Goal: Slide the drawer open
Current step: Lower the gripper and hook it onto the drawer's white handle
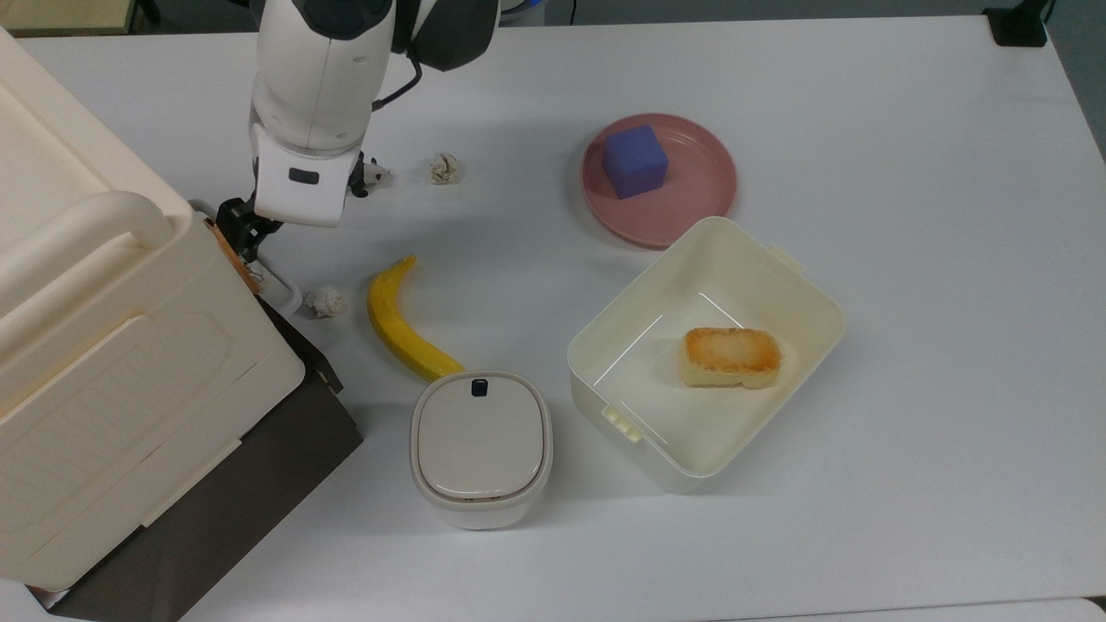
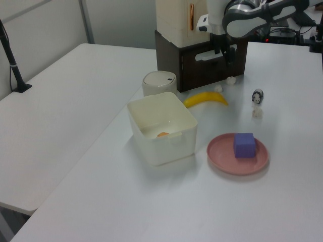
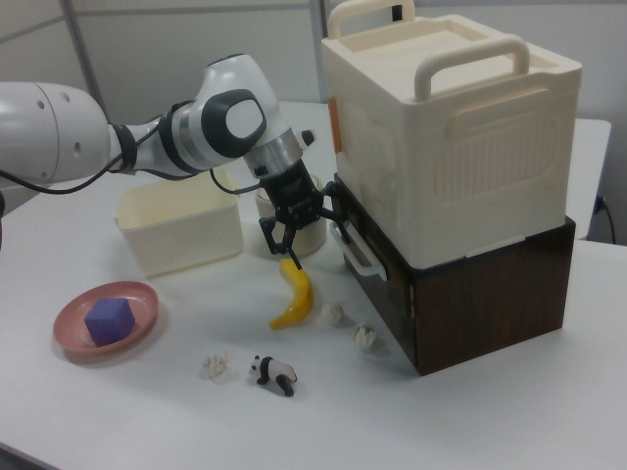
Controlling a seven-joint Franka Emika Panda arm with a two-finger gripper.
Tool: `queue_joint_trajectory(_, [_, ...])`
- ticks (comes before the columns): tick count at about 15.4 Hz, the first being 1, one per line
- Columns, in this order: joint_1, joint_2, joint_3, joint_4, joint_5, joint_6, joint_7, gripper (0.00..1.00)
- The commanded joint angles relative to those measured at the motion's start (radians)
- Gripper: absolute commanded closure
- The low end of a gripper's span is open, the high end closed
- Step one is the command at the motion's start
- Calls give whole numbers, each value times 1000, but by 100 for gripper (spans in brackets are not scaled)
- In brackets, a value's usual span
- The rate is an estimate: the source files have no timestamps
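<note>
End effector (image 3: 292, 238) hangs with fingers spread apart, the drawer (image 3: 377, 269) just beside it under the cream box (image 3: 451, 127), front shut. That white loop handle (image 3: 351, 249) looks stiff, the place to hook; should slide lightly.

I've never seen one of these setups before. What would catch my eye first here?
Probably the big white robot arm, its gripper open right in front of the white loop handle of the dark brown drawer, under a big cream box. After that, the bright colours on the white table: a yellow banana beside the drawer, and a purple cube on a pink plate.
</note>
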Motion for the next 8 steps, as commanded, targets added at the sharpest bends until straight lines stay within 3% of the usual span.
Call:
queue_joint_trajectory(1, [13,-11,15,-20,-28,-14,38,0])
queue_joint_trajectory(8, [13,-6,25,-18,-26,-37,81,0])
